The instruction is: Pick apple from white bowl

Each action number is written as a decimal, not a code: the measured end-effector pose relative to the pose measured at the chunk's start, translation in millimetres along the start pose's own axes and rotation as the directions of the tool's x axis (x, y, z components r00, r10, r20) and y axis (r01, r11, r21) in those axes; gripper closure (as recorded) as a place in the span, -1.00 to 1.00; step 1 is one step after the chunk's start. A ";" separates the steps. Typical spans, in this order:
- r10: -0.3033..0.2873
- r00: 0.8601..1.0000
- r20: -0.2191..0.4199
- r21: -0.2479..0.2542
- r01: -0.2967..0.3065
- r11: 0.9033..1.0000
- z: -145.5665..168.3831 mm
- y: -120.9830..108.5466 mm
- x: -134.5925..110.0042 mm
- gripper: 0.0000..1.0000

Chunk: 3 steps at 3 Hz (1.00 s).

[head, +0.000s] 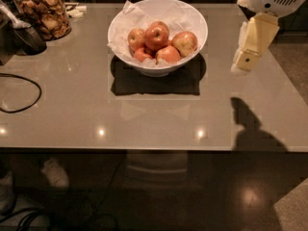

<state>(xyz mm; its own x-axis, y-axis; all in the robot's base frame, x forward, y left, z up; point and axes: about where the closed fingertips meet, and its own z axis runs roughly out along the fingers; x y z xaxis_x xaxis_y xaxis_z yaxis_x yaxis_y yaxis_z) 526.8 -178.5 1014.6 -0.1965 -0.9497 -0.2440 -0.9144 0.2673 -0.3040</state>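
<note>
The large, glossy, deep red apple [157, 35] lies topmost in the wide white paper-lined bowl [196, 24], upper centre on the grey desk [144, 119]. The cream end effector [244, 61] hangs at upper right, apart from the bowl; it is open.

Cream hand [246, 60] right of white bowl [160, 70]; deep red apple [157, 35]; grey table [144, 121]

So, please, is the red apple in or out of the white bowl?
In: the apple sits atop the other apples inside the white bowl; the gripper hangs to its right.
</note>
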 end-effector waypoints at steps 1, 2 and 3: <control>0.024 0.999 0.031 0.008 -0.025 1.000 7.1 -12.2 -18.2 -1.00; 0.033 0.998 0.048 -0.010 -0.033 0.999 18.2 -29.5 -43.1 -1.00; 0.003 0.999 0.052 -0.043 -0.001 0.999 33.3 -47.5 -71.1 -1.00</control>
<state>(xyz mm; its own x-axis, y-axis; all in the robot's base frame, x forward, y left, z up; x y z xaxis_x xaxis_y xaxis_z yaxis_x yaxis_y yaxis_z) 596.0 -118.2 1015.6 -0.1810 -0.9391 -0.2922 -0.9284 0.2612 -0.2642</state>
